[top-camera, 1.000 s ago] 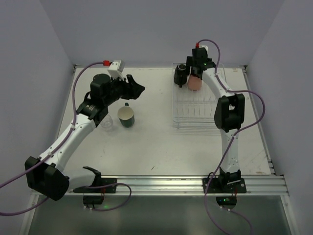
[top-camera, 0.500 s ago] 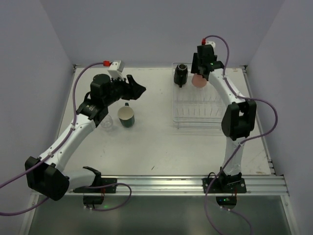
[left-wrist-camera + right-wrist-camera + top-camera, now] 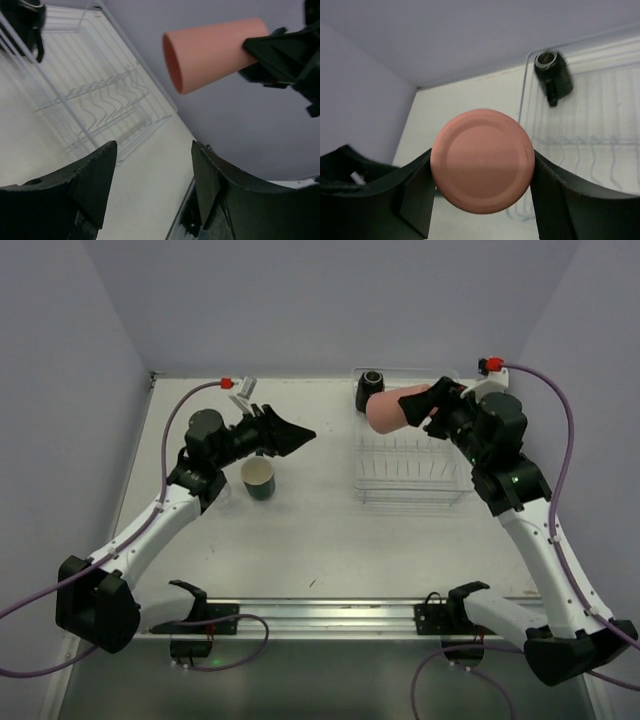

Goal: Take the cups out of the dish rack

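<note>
Because the salmon-pink tumbler (image 3: 392,408) hangs on its side in the air above the far end of the dish rack (image 3: 410,496), its long axis runs roughly across the table (image 3: 320,540). Its open mouth points toward my left side and its closed base toward my right, and the coming move turns on that line. My right gripper (image 3: 430,408) is clamped on it near the base, one finger on each flank, so my right wrist view shows only the round bottom between the jaws. My left gripper (image 3: 154,150) stands out over the table with its fingers spread and nothing in them. It aims back along much the same line, so the tumbler's mouth faces it across a gap, the two well apart. I judge the right arm should carry on, since it has the cup, and the set-down ground lies left of the rack. The black cup (image 3: 371,390) sits at the rack's far-left corner, nearer my right hand. The dark teal cup (image 3: 259,478) stands upright on the table just beside my left arm.
</note>
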You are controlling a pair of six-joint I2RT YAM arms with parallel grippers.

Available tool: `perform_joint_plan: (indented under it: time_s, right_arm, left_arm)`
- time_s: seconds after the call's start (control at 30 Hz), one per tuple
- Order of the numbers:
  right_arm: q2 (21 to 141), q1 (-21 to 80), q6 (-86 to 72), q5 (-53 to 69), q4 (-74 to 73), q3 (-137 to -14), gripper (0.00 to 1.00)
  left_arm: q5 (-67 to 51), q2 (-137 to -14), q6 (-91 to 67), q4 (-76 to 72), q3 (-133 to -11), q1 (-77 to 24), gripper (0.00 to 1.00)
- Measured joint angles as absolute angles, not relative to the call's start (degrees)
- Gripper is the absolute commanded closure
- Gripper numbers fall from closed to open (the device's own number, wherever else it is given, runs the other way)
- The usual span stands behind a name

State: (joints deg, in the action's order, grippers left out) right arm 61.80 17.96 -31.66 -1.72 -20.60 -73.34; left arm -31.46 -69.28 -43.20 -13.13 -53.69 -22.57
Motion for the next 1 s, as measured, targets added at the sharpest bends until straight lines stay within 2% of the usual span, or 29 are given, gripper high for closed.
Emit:
perform_joint_plan:
  time_s: [0.17, 0.4, 1.0]
  right_arm:
    - [58.57, 18.0, -40.6, 10.72, -14.24, -61.8, 1.0]
    - [58.35, 17.96, -49.6, 21.45, -3.81, -52.1, 1.0]
    - [59.61, 17.63, -65.36, 33.04, 23.51, -42.22, 1.0]
  left_arm:
    - [-39.35, -69.67, -55.35, -30.59, -46.22, -22.59, 0.32]
    - [-44.01, -69.8, -65.6, -44.62, -42.81, -22.65, 0.3]
    - [-43.66, -69.52, -70.5, -47.22, -39.46, -23.55, 0.28]
